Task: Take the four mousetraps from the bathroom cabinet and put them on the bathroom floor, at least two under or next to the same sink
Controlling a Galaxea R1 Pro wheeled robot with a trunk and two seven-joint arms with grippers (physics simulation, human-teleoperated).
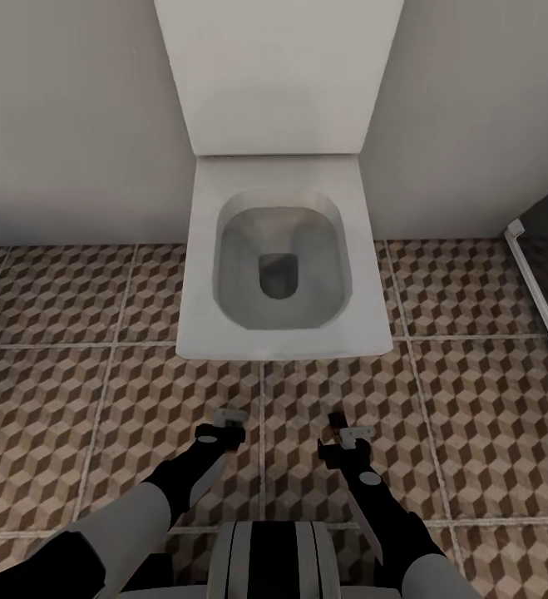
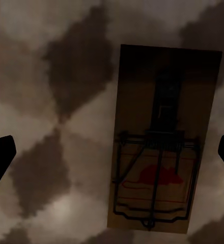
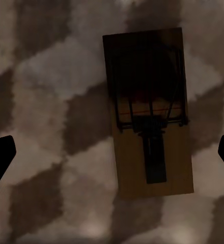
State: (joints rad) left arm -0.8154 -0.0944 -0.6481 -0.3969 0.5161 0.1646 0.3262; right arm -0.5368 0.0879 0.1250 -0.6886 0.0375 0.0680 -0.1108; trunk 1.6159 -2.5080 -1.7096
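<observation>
Tiled bathroom floor [image 1: 74, 399] is carrying one mousetrap [image 2: 160, 137] beneath each tool, both tools [image 1: 230, 423] hanging released. Each trap's long axis is running crosswise to the finger line.

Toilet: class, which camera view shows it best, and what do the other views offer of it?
The head view shows the toilet best: its whole white bowl, raised lid and the patterned floor around it. The two wrist views give nothing of the toilet; each looks down at a mousetrap lying on the tiles.
</observation>
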